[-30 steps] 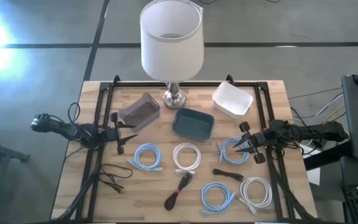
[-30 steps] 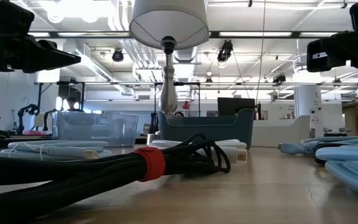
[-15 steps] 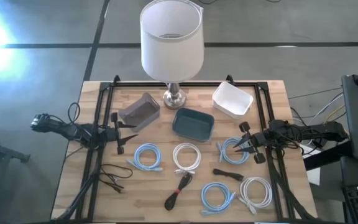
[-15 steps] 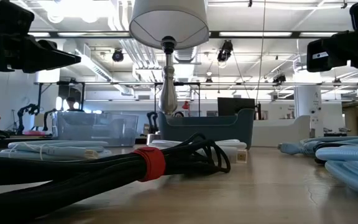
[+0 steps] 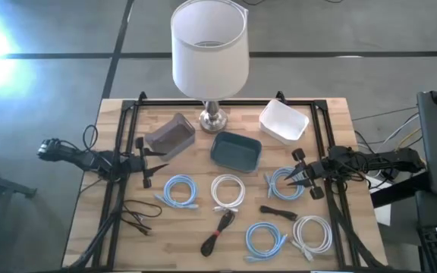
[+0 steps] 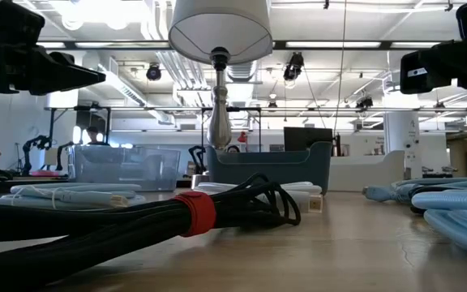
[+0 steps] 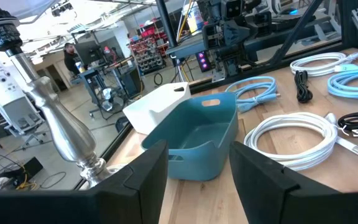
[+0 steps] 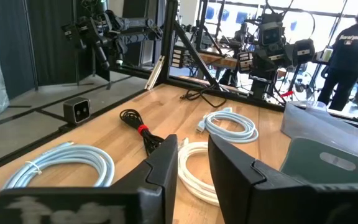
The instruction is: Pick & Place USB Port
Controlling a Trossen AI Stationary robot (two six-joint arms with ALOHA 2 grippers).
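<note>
High view: task not begun. Left gripper [image 5: 158, 160] and right gripper [image 5: 293, 178], both spread and empty, hover at opposite table [image 5: 332, 114] edges. The short black USB lead [image 5: 277, 211] (presumed target) lies untouched between the coils; the teal bin [image 5: 235, 151] holds nothing.

From above, the lamp shade [image 5: 209, 44] hides the lamp's stem and its own top is cut by the picture's edge. The small dark piece [image 5: 278, 212] on the counter [image 5: 332, 129] between the coiled cables is a short black cable. In the low view the black cable bundle [image 6: 136, 217] blocks most of the counter behind it, and both arms are cut off at the upper corners. The right wrist view's near white cable [image 8: 67, 163] is partly hidden by the gripper fingers.
</note>
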